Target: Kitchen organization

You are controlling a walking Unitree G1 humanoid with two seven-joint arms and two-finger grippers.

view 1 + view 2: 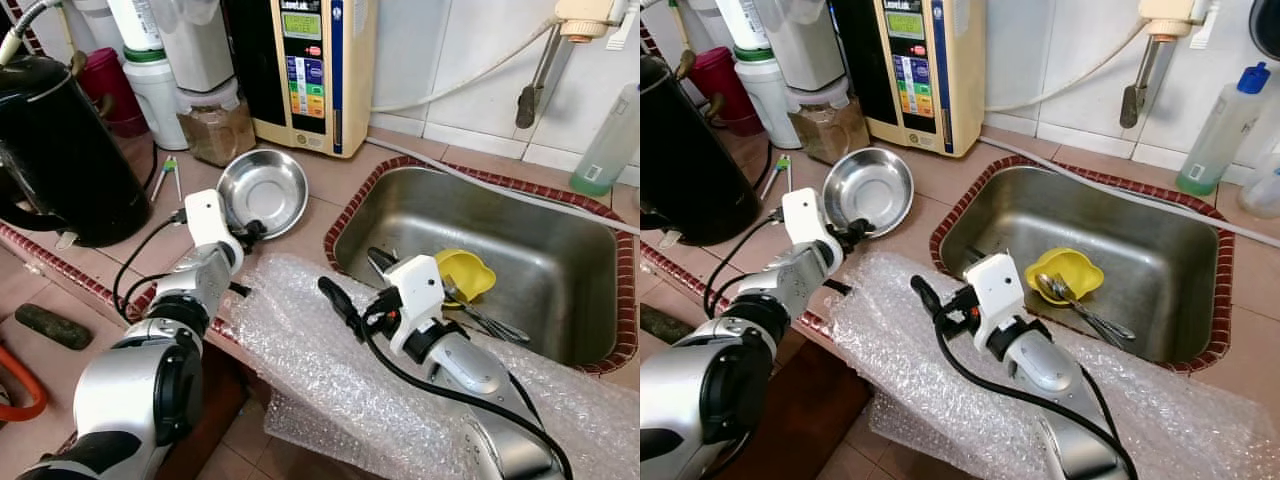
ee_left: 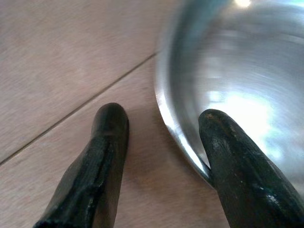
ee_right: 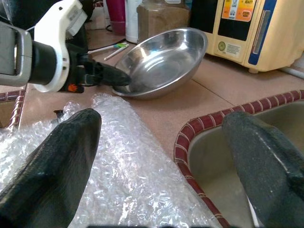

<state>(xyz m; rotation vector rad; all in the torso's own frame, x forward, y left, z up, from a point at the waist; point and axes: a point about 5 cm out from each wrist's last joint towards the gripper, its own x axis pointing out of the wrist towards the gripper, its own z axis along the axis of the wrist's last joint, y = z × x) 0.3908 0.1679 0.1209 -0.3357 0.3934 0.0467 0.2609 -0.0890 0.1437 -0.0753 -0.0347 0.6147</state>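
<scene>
The steel bowl [image 1: 263, 190] sits tilted on the tiled bench [image 1: 330, 180], left of the sink [image 1: 560, 260] and just near of a jar of brown powder [image 1: 216, 128]. The left gripper [image 1: 250, 231] is at the bowl's near rim; in the left wrist view one finger [image 2: 237, 166] lies inside the rim and the other on the bench outside, so the fingers straddle the edge with a gap between them, not closed on it. Open tile lies to the right of the bowl up to the sink's red-brick border [image 1: 345, 205]. Far of the bowl stand a cream appliance [image 1: 310, 70] and white containers [image 1: 160, 90]; a black kettle [image 1: 60, 150] crowds the left, with a small green-handled tool [image 1: 168, 172] between it and the bowl. The right gripper [image 1: 335, 298] hovers over bubble wrap [image 1: 330, 370] draped on the bench's near edge, its fingers spread wide and holding nothing. In the sink lie a yellow cup [image 1: 466, 273] and metal cutlery [image 1: 495, 325].
</scene>
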